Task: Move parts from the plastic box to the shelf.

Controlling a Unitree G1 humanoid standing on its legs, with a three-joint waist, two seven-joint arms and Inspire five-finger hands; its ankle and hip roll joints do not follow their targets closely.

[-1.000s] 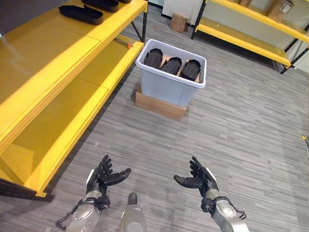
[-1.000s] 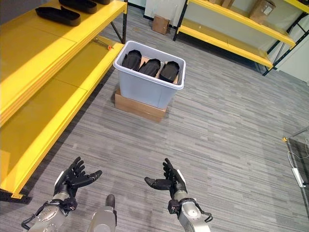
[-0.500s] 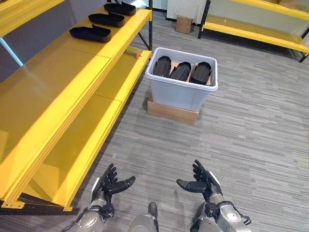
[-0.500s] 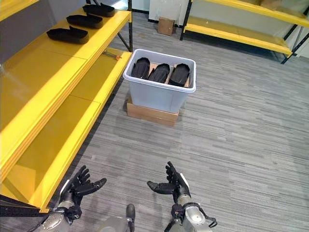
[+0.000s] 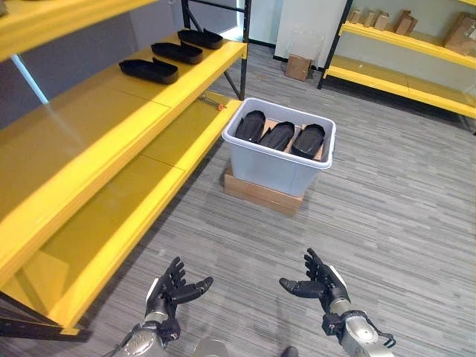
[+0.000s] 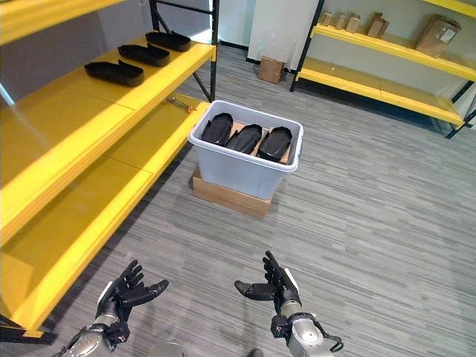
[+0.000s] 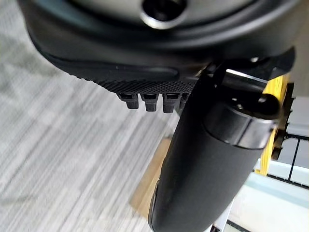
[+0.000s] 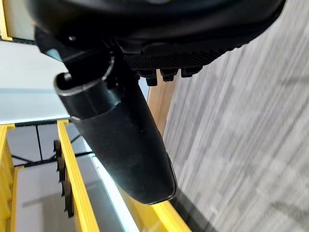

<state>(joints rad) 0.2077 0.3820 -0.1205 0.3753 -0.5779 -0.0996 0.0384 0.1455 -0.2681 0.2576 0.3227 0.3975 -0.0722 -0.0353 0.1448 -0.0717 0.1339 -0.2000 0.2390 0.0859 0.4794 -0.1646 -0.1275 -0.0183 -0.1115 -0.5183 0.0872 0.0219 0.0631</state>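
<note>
low in the head views, near the bottom edge, left hand and right hand hover above the grey plank floor, palms turned toward each other, fingers spread and relaxed, thumbs pointing inward. both hands empty, nothing between them. left wrist view: thumb standing straight out, fingertips in a short row beside it, floor beyond. right wrist view: same posture, thumb extended, fingertips straight.

well ahead of the hands, on the floor: pale grey plastic box, sitting on a flat cardboard box. inside the plastic box, three black parts side by side in a row, leaning, touching or nearly so. a bit of brown cardboard shows behind them in the box.

left of the box: yellow shelf, several tiers, running from near the left hand toward the far wall. on the middle tier, far end, three more black parts lie flat in a line, apart from each other. on the lower tier, close to the plastic box, a small tool with an orange tip.

far right, across the floor: second yellow rack with cardboard boxes on its upper level; a small brown carton on the floor by the wall.
</note>
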